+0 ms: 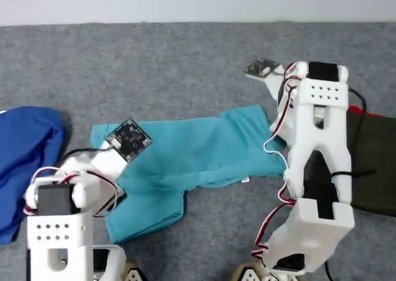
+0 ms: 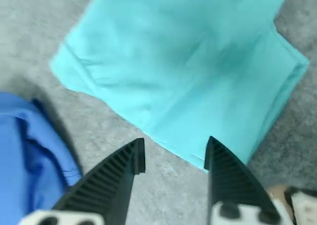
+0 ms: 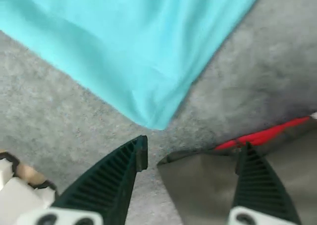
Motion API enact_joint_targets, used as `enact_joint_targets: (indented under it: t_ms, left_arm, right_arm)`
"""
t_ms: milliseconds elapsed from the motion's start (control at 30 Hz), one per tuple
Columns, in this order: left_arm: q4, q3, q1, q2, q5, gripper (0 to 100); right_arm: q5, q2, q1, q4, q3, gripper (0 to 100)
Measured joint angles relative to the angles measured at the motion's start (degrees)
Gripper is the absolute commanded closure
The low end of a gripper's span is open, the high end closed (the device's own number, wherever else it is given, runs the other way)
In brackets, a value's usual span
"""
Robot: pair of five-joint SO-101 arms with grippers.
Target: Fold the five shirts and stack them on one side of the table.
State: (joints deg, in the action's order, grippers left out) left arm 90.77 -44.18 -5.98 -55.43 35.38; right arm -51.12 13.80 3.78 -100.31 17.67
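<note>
A teal shirt [image 1: 192, 157] lies partly folded on the grey carpet at mid-table. My left gripper [image 2: 176, 150] hovers open just off the teal shirt's [image 2: 183, 61] edge, nothing between its fingers. The left arm [image 1: 93, 169] sits over the shirt's left end. A blue shirt [image 1: 25, 151] is bunched at the far left, and the blue shirt [image 2: 25, 150] lies beside my left gripper. My right gripper [image 3: 194, 149] is open above bare carpet, between a teal shirt corner [image 3: 148, 61] and a dark shirt [image 3: 208, 190]. A red shirt [image 3: 262, 134] peeks from under the dark one.
The dark shirt [image 1: 371, 157] lies at the right edge, partly behind the right arm [image 1: 315, 151], with a red strip [image 1: 357, 111] at its far side. Bare carpet [image 1: 154, 64] stretches across the far half of the table.
</note>
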Motion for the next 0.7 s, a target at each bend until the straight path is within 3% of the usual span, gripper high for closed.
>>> enact_joint_targets:
  t_ms: [167,267,400,700]
  left_arm:
    - [-13.89,-1.67,-1.41,1.58,-8.35,98]
    - [-21.10,-2.64,-1.32,7.91,-11.43,98]
    - [-25.67,-0.97,-1.32,19.34,-14.07,99]
    - [-28.84,16.53,-1.32,47.47,-18.90,99]
  right_arm:
    - [6.07,1.05,-1.49,6.33,2.64,91.6]
    - [13.36,4.04,-3.08,12.57,3.25,97.2]
    - [19.08,7.82,-5.98,18.29,3.43,99.0]
    - [20.40,16.62,-8.88,24.88,3.52,99.0]
